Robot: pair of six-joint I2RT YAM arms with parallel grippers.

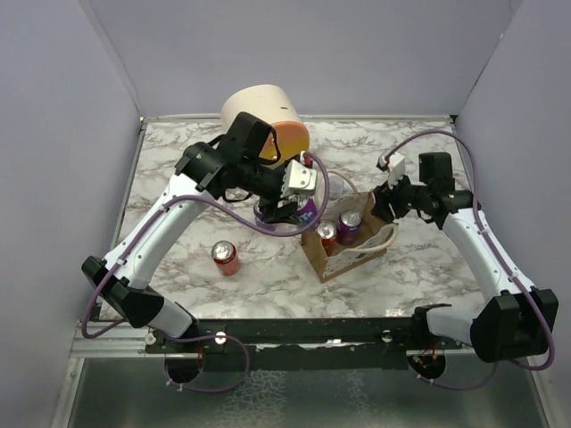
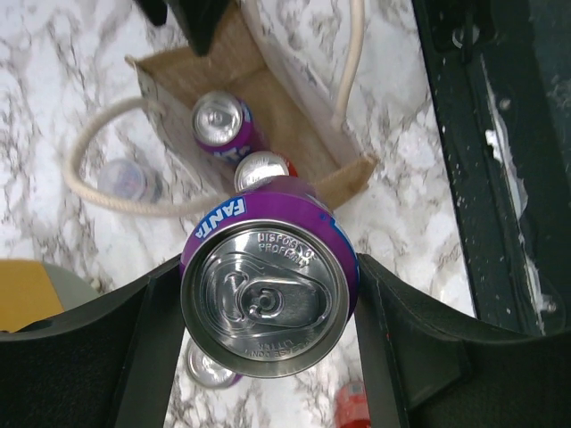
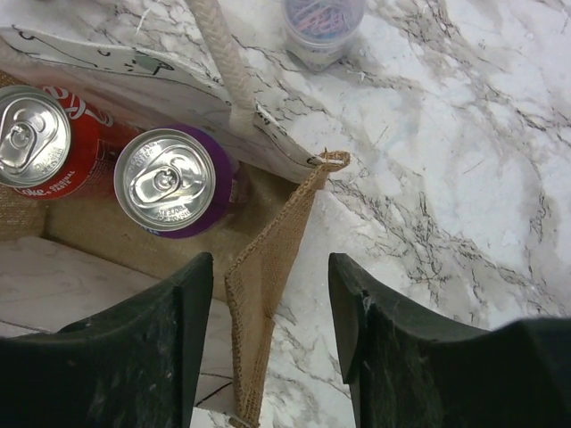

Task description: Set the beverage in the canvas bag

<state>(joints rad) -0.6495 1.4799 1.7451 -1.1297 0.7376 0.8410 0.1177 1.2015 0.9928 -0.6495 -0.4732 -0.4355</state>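
The canvas bag (image 1: 350, 248) is stood upright a little right of the middle of the bench (image 1: 419, 267), its mouth open and its cream rope handles fallen outward. Two cans are already stood inside it: a red can (image 1: 327, 233) and, beside it, a purple can (image 1: 349, 220). A third beverage, a Fanta can (image 2: 263, 299), is clamped upright between the fingers of the left claw (image 1: 294, 210) and is held raised above the bench just beside the bag's left end, not yet over its mouth. The right claw (image 3: 270, 267) is set astride the bag's right end wall, one finger inside and one outside; the fingers are apart, with a gap seen on the outer side. A small clear lidded cup (image 3: 323, 27) is seen just beside the bag's labelled side. A loose red can (image 1: 225, 257) is stood toward the bench's near left corner, and a large cream cylinder (image 1: 263, 120) is rested at the far edge
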